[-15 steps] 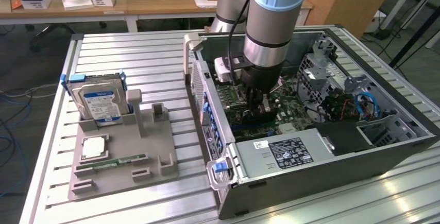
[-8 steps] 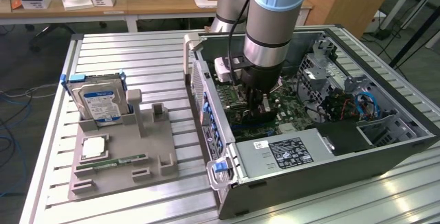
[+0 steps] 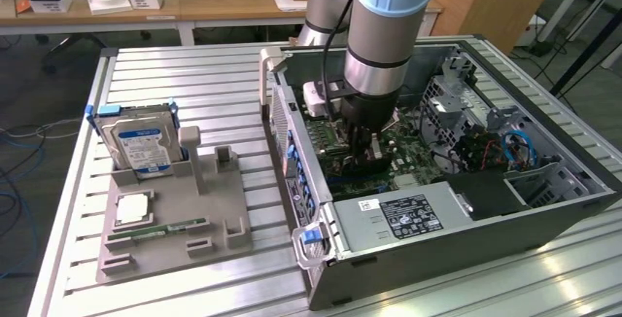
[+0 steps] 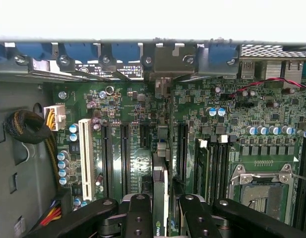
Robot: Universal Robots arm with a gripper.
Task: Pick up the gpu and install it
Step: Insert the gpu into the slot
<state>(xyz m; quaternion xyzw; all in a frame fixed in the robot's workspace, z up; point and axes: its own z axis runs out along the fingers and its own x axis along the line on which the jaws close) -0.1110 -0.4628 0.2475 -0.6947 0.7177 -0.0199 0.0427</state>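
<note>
The gpu (image 4: 160, 184) shows edge-on in the wrist view as a thin card standing upright over the green motherboard (image 4: 242, 124). It sits in line with the black expansion slots, and its silver bracket end (image 4: 162, 88) is at the case's rear wall. My gripper (image 4: 162, 218) is shut on the card, one black finger (image 4: 138, 218) on each side. Whether the card is seated in its slot I cannot tell. In the exterior view my gripper (image 3: 366, 146) reaches down inside the open computer case (image 3: 544, 208), over the motherboard.
A grey fixture (image 3: 180, 251) on the exterior view's left holds a hard drive (image 3: 141, 146), a memory stick (image 3: 156, 231) and a CPU (image 3: 131, 209). Inside the case are the power supply (image 3: 408, 215), a cable bundle (image 4: 26, 126), a white slot (image 4: 85, 148) and the CPU socket (image 4: 259, 191).
</note>
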